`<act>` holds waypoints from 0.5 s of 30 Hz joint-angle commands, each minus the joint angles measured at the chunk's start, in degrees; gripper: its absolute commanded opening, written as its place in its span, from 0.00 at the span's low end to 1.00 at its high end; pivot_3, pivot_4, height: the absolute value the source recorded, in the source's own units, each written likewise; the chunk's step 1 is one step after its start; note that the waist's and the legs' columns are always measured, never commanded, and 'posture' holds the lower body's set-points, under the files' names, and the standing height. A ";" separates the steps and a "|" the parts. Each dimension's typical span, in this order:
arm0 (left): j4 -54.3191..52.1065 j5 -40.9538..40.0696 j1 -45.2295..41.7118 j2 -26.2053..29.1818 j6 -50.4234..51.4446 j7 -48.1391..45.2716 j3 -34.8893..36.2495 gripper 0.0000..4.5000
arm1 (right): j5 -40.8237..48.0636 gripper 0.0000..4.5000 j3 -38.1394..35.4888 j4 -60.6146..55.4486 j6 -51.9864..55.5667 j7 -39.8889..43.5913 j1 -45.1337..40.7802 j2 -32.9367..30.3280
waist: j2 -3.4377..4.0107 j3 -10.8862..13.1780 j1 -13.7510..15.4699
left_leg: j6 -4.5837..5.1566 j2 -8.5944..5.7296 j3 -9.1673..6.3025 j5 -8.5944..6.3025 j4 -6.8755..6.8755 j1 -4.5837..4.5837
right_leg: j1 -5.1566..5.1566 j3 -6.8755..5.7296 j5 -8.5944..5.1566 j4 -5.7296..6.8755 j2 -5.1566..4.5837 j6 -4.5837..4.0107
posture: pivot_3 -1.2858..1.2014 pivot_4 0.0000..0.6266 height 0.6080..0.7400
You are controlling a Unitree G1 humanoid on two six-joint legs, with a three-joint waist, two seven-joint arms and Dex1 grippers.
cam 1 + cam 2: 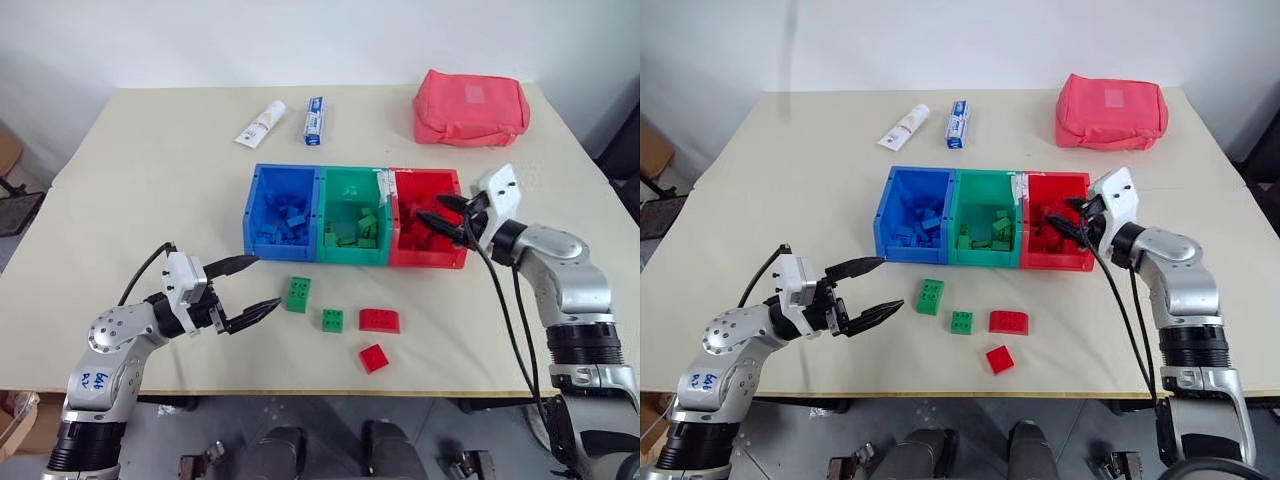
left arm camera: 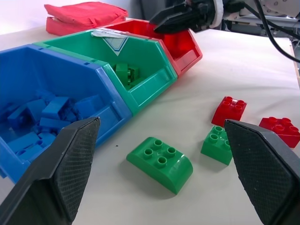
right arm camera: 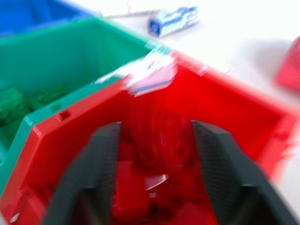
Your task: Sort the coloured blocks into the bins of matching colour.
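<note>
1. Nearest the robot, the left gripper (image 1: 252, 287) hung low over the table (image 1: 130, 190) with its two black fingers spread wide and nothing between them. It pointed at the loose blocks, which reads as lining up for a pick.

2. Just past its fingertips lay the larger green block (image 1: 297, 294), studs up, directly between the fingers in the left wrist view. It looked the likeliest next target, being the closest piece and square to the open jaws.

3. A little further along the table sat the small green block (image 1: 332, 320), the oblong red block (image 1: 379, 320) and the small red block (image 1: 373, 357), all apart from one another and none yet sorted.

4. Behind them stood the three joined bins, open side up so pieces could be dropped in from above: the blue bin (image 1: 252, 215), the green bin (image 1: 322, 215) and the red bin (image 1: 456, 260), each already holding blocks of its own colour.

5. The right gripper (image 1: 438, 221) reached over the red bin. Its fingers stood parted, with a blurred red piece (image 3: 157, 136) between them above the heap; whether they gripped it I could not tell.

6. Farthest back lay a white tube, a small blue-and-white box and a pink-red pouch (image 1: 470, 107), well clear of the work.
</note>
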 commanded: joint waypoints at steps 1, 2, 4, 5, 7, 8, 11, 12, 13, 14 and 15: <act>-0.27 -0.62 -1.10 1.90 -1.04 -2.39 1.16 1.00 | 1.52 0.90 -2.65 -4.32 -3.95 3.10 2.20 -2.14 | 0.00 0.00 -0.03 | 0.00 0.00 0.00 0.00 -0.01 0.00 | -0.01 0.00 0.00 0.01 0.00 0.00 | 0.52 0.24 1.00; 0.31 -0.68 -1.39 2.37 -1.13 -3.29 1.16 1.00 | 2.96 0.98 -3.85 -6.33 -5.31 5.57 4.37 -3.18 | 0.00 0.00 0.13 | 0.00 0.03 0.00 0.00 -0.02 0.00 | -0.01 0.00 0.00 0.01 0.01 0.00 | 0.52 0.24 1.00; 1.27 -0.67 -1.92 3.50 -1.02 -5.37 0.67 1.00 | 4.14 0.99 -5.49 -8.66 -8.31 9.47 8.51 -5.53 | 0.00 0.00 0.28 | 0.00 0.02 -0.09 0.00 -0.06 -0.01 | -0.01 -0.10 0.00 -0.01 0.01 0.00 | 0.52 0.24 1.00; 1.80 -0.37 -2.25 4.03 -1.45 -6.56 0.25 1.00 | 4.75 0.99 -6.23 -9.75 -9.67 11.70 10.77 -6.82 | 0.00 0.00 0.26 | 0.01 0.01 -0.08 -0.01 -0.06 -0.01 | 0.00 -0.08 0.00 -0.01 0.01 0.00 | 0.52 0.24 1.00; 3.49 1.00 -3.16 5.22 -3.38 -9.50 -0.97 1.00 | 6.90 0.99 -8.30 -13.52 -10.42 15.90 16.44 -9.62 | 0.00 0.00 0.22 | 0.08 -0.05 -0.05 -0.05 -0.02 -0.01 | 0.04 -0.08 0.00 -0.07 -0.01 0.00 | 0.52 0.24 1.00; 4.47 1.28 -3.88 5.49 -3.97 -10.73 -1.49 1.00 | 7.53 0.99 -9.37 -15.13 -11.59 18.14 19.63 -11.03 | 0.00 0.00 0.20 | 0.09 -0.04 -0.03 -0.05 -0.01 -0.01 | 0.07 -0.07 0.01 -0.13 0.00 0.02 | 0.52 0.24 1.00; 7.08 3.27 -5.69 6.07 -7.66 -14.65 -3.51 1.00 | 7.90 0.99 -12.29 -16.54 -15.65 24.07 27.99 -14.65 | 0.01 0.00 0.23 | 0.09 0.00 0.00 -0.05 0.01 0.00 | 0.10 -0.08 0.02 -0.18 0.01 0.04 | 0.52 0.24 1.00; 7.68 3.90 -5.98 6.20 -8.82 -15.82 -4.15 1.00 | 8.24 0.99 -13.21 -16.71 -15.88 25.51 30.31 -15.77 | 0.01 0.00 0.19 | 0.09 0.01 0.00 -0.05 0.00 0.02 | 0.13 -0.09 0.02 -0.20 0.03 0.04 | 0.52 0.24 1.00; 8.26 4.47 -6.22 6.15 -10.13 -16.78 -4.79 1.00 | 8.16 0.99 -14.17 -16.46 -16.43 26.74 32.61 -16.89 | 0.01 0.00 0.07 | 0.09 0.01 0.01 -0.05 0.01 0.03 | 0.16 -0.09 0.02 -0.21 0.03 0.04 | 0.52 0.24 1.00; 8.70 4.80 -6.38 6.08 -10.99 -17.37 -5.20 1.00 | 8.12 0.99 -14.76 -16.28 -16.80 27.47 34.06 -17.61 | 0.02 0.00 0.02 | 0.09 0.01 0.09 -0.05 0.00 0.04 | 0.14 -0.06 0.02 -0.21 0.03 0.05 | 0.52 0.24 1.00; 8.67 4.82 -6.21 5.88 -11.21 -17.64 -5.60 1.00 | 7.94 0.99 -15.33 -15.89 -16.27 28.60 36.40 -18.84 | 0.02 0.00 -0.09 | 0.10 0.02 0.13 -0.06 -0.02 0.08 | 0.15 -0.03 0.02 -0.22 0.02 0.05 | 0.52 0.24 1.00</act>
